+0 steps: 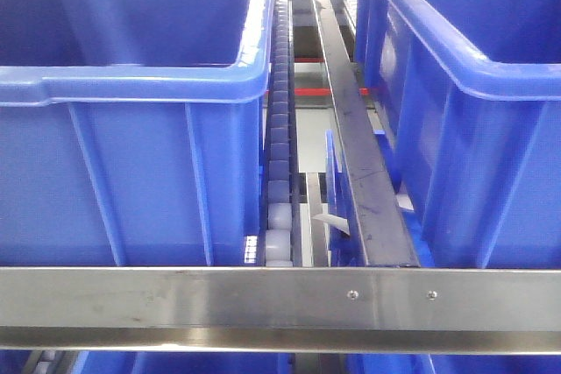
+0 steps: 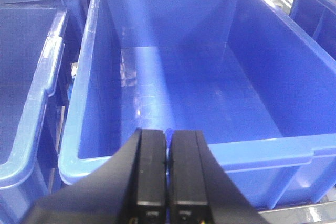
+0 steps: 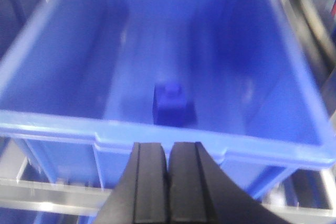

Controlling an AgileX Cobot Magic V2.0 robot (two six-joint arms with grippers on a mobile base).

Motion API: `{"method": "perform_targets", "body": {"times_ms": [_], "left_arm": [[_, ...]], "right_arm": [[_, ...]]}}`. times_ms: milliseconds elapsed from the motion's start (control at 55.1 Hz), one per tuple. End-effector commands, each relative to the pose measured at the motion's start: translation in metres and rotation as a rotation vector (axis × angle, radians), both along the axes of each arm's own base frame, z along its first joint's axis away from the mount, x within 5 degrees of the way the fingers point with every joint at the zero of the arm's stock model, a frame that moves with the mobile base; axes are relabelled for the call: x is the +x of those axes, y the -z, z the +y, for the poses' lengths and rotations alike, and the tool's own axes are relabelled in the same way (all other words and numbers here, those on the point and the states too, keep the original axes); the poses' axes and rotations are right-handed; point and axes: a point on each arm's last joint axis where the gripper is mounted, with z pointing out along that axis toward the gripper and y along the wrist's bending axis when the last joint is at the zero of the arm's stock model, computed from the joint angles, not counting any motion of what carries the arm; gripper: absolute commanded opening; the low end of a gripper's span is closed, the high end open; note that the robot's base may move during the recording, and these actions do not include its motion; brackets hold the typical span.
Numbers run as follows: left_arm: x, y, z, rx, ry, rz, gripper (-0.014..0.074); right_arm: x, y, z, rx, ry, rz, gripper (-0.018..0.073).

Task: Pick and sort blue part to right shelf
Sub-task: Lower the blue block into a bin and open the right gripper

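Right gripper (image 3: 168,182) is closed on nothing at bottom centre, just outside the bin (image 3: 52,51); the blue part (image 3: 170,103) sits on the bin floor mid-frame, so I'd open up and drop straight over the near rim. Left gripper (image 2: 168,182) is closed and empty too, over an empty bin (image 2: 84,103), and the shelf's steel front bar (image 1: 175,295) crosses low in the front view.

Two bins are sitting on the rack behind its front bar (image 1: 263,297), one left (image 1: 131,129), one right (image 1: 473,129), a roller track (image 1: 279,129) running between them. A small block (image 3: 170,103) is lying inside one bin (image 3: 63,77).
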Motion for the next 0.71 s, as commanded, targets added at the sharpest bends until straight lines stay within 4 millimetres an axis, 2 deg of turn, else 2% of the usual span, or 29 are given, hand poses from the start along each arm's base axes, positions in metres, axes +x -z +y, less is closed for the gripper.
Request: {"method": "perform_targets", "body": {"times_ms": [0, 580, 689], "left_arm": [[0.0004, -0.0146, -0.0008, -0.036, 0.011, -0.092, 0.0122], [0.0004, -0.0146, -0.0008, -0.036, 0.011, -0.092, 0.0122], [0.0028, -0.0082, -0.0013, -0.032, 0.01, -0.07, 0.0122]], "right_arm": [[-0.0105, -0.0167, -0.0001, -0.007, -0.001, -0.177, 0.0059], [-0.0129, -0.0168, -0.0001, -0.007, -0.001, -0.19, 0.0059], [-0.0129, -0.0168, -0.0001, -0.007, -0.001, -0.19, 0.0059]]}}
